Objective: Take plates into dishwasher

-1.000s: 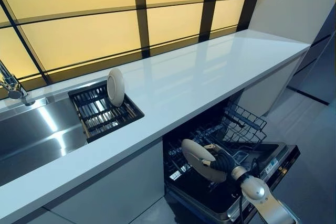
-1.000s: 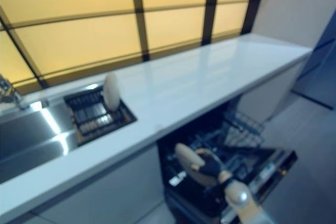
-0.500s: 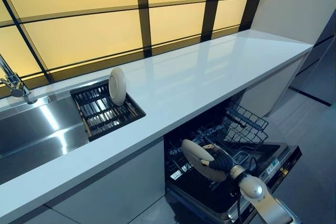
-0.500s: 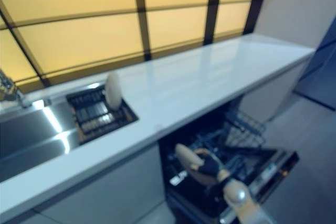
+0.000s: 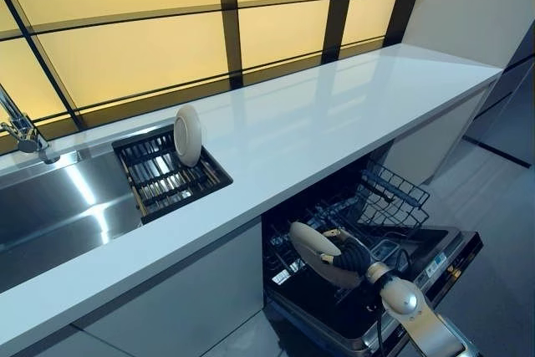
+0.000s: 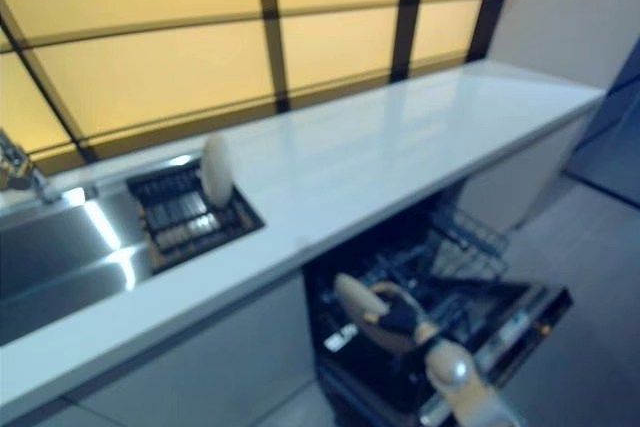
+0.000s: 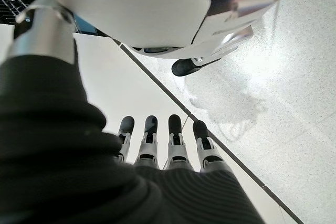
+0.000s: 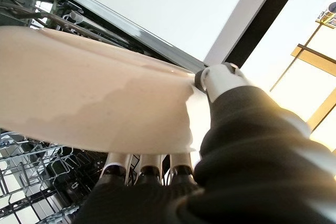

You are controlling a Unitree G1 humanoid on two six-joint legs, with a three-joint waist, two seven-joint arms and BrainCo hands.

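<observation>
plate (image 5: 311,246), cream and round, stands on edge low in the right half of the frame, tilted, its long axis running from upper left to lower right. the right hand (image 5: 349,258) pinches its rim, thumb on one face and fingers (image 8: 149,167) behind, over the lower rack (image 5: 380,244) of the open dishwasher (image 5: 443,261). another plate (image 5: 187,135) stands upright in the sink rack (image 5: 171,175) at mid left. the left hand (image 7: 163,150), fingers straight and empty, shows only in its wrist view over the floor (image 7: 294,93).
</observation>
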